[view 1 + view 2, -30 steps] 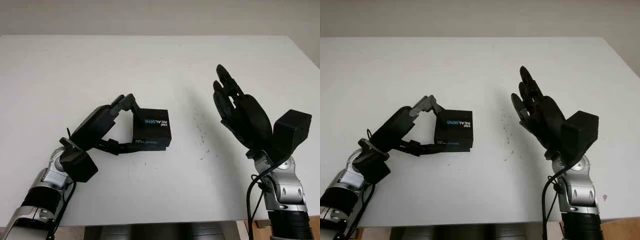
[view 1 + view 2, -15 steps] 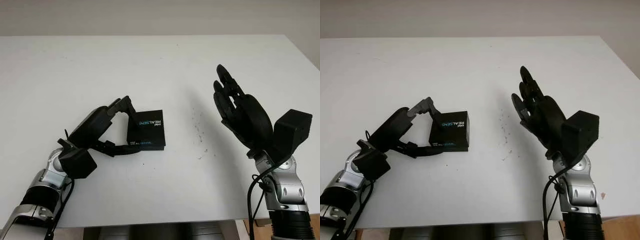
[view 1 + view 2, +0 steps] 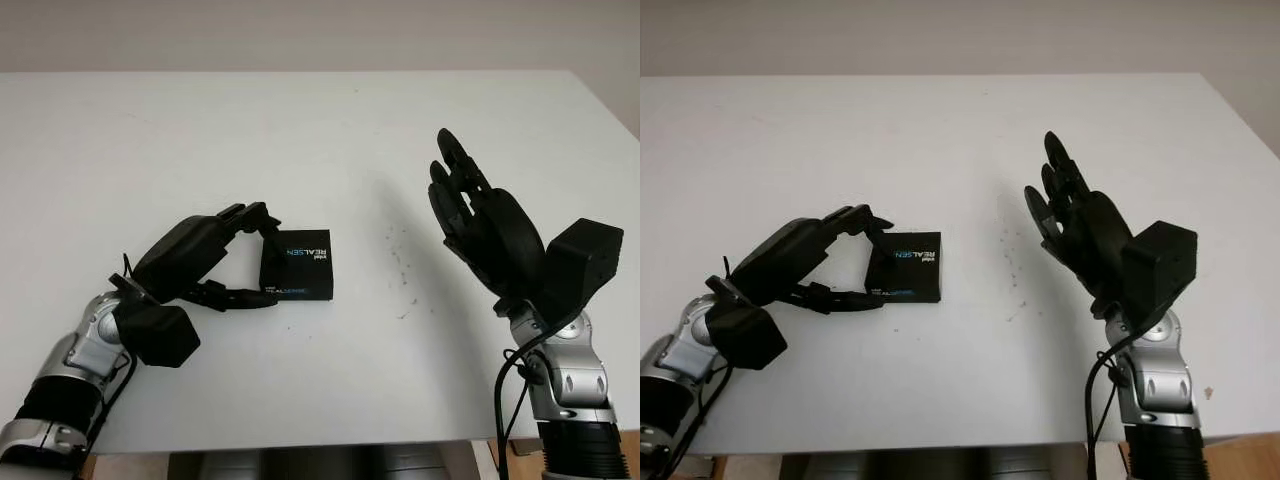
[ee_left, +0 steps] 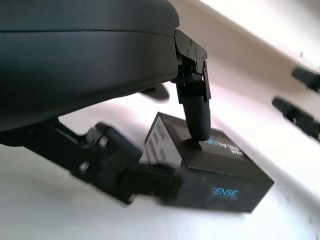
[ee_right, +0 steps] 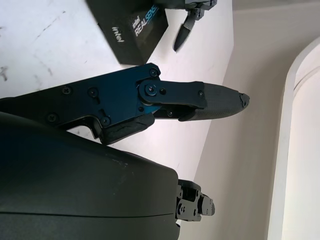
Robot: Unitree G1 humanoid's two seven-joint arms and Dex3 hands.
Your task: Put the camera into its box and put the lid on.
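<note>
A black camera box (image 3: 300,262) printed "intel REALSENSE" lies closed, lid on, on the white table (image 3: 300,120) left of centre. My left hand (image 3: 258,258) is around the box's left end. One fingertip (image 4: 199,125) presses on the lid near its left edge, and the thumb (image 4: 150,181) lies along the near side wall. My right hand (image 3: 470,205) is raised above the table at the right, open, palm turned toward the box and well apart from it. The box (image 5: 131,25) also appears in the right wrist view beyond that hand's fingers. The camera itself is hidden.
Faint dark scuff marks (image 3: 403,270) dot the table between the box and the right hand. The table's front edge (image 3: 320,440) runs close below both arms. A beige wall rises behind the table's far edge.
The left hand has shifted the box a little to the left and turned it slightly. Its fingers now sit lower over the lid's left edge. The right hand has hardly moved.
</note>
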